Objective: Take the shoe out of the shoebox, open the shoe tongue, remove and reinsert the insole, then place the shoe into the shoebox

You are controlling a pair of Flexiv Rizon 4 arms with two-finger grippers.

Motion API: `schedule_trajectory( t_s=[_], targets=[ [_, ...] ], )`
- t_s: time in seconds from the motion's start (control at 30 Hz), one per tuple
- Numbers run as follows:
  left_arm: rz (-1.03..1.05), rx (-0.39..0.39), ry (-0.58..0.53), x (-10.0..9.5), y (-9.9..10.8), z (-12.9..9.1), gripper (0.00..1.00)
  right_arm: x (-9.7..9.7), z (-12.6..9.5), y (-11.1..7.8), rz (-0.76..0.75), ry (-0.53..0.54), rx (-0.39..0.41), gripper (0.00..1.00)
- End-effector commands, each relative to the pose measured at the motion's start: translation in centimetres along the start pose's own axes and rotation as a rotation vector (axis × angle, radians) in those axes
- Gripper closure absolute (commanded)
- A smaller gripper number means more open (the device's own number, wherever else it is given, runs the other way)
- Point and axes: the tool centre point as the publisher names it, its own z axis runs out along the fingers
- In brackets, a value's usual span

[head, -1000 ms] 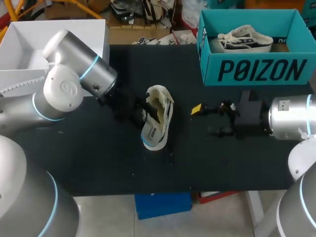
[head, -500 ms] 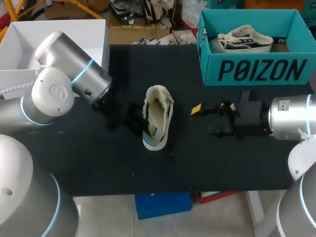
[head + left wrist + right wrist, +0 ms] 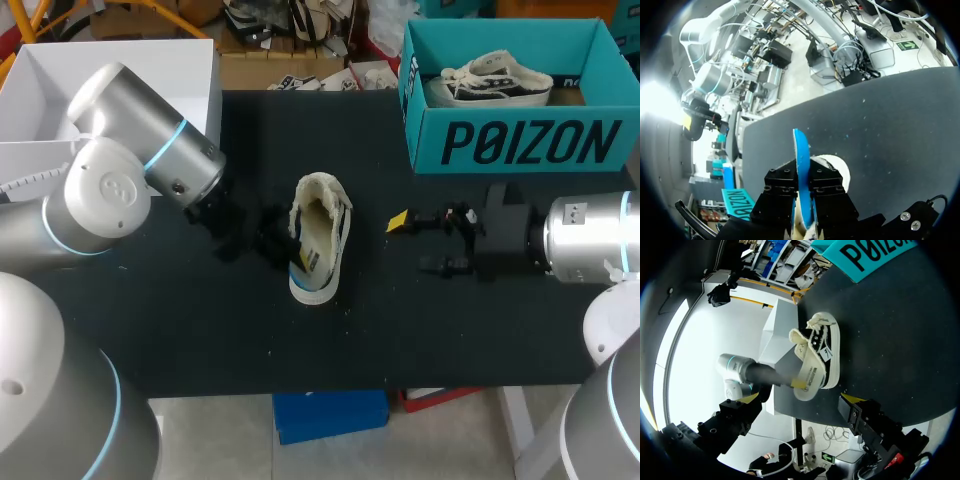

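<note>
Shoe: white low sneaker [image 3: 318, 250] on the black table [image 3: 200, 330], well apart from the teal shoebox [image 3: 520, 140], off its front wall toward the left arm's side.
Left gripper [image 3: 802, 180]: on the sneaker's side away from the shoebox, both fingers pinching its blue-backed insole, which is partly in the shoe.
Right gripper [image 3: 412, 243]: near the shoebox's front wall, fingers spread wide, holding nothing.
Inside the shoebox: a second sneaker [image 3: 495, 78].

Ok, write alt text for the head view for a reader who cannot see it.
A cream shoe lies in the middle of a black table, its insole gripped by the left pincer. The right pincer hangs open and empty to the shoe's right. Behind it stands a teal shoebox with another shoe inside.
</note>
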Motion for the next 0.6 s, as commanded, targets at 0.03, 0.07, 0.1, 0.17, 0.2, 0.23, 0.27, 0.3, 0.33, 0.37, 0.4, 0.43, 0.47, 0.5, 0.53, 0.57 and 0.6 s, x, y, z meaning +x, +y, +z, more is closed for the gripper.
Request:
schedule_trajectory(
  t_s=[0.03,0.07,0.1,0.17,0.2,0.23,0.27,0.3,0.33,0.37,0.4,0.43,0.47,0.5,0.53,0.57,0.6],
  targets=[
    [-0.002,-0.004,0.0,-0.1,0.7,0.6,1.0,0.0,-0.1,0.0,0.0,0.0,0.001,0.0],
    [-0.002,-0.006,-0.001,-0.2,0.9,0.6,1.0,0.0,-0.1,0.0,0.0,0.0,0.001,0.0],
    [-0.003,-0.009,-0.003,-0.2,1.1,0.7,1.0,0.0,-0.1,0.0,0.0,0.0,0.001,0.0],
    [-0.008,-0.015,-0.008,-0.2,1.5,0.8,1.0,0.0,-0.1,0.0,0.0,0.0,0.001,0.0],
    [-0.008,-0.018,-0.009,-0.2,1.7,0.8,1.0,0.0,-0.1,0.0,0.0,0.0,0.001,0.0],
    [-0.01,-0.019,-0.011,-0.2,1.8,0.8,1.0,0.0,-0.1,0.0,0.0,0.0,0.001,0.0],
    [-0.011,-0.02,-0.012,-0.2,2.0,0.9,1.0,0.0,-0.1,0.0,0.0,0.0,0.001,0.0],
    [-0.014,-0.022,-0.014,-0.2,2.1,0.9,1.0,0.0,-0.1,0.0,0.0,0.0,0.001,0.0],
    [-0.016,-0.024,-0.016,-0.2,2.3,1.0,1.0,0.0,-0.1,0.0,0.0,0.0,0.001,0.0],
    [-0.018,-0.025,-0.018,-0.1,2.5,1.1,1.0,0.0,-0.1,0.0,0.0,0.0,0.001,0.0],
    [-0.022,-0.028,-0.02,-0.1,2.6,1.2,1.0,0.0,-0.1,0.0,0.0,0.0,0.001,0.0],
    [-0.025,-0.03,-0.022,-0.1,2.8,1.2,1.0,0.0,-0.1,0.0,0.0,0.0,0.001,0.0],
    [-0.026,-0.03,-0.022,0.0,3.0,1.3,1.0,0.0,-0.1,0.0,0.0,0.0,0.001,0.0],
    [-0.03,-0.035,-0.025,0.0,3.2,1.4,1.0,0.0,-0.1,0.0,0.0,0.0,0.001,0.0],
    [-0.033,-0.038,-0.027,0.0,3.3,1.4,1.0,0.0,-0.1,0.0,0.0,0.0,0.001,0.0],
    [-0.035,-0.039,-0.029,0.1,3.6,1.5,1.0,0.0,-0.1,0.0,0.0,0.0,0.001,0.0],
    [-0.037,-0.041,-0.03,0.1,3.7,1.5,1.0,0.0,-0.1,0.0,0.0,0.0,0.001,0.0]
  ],
)
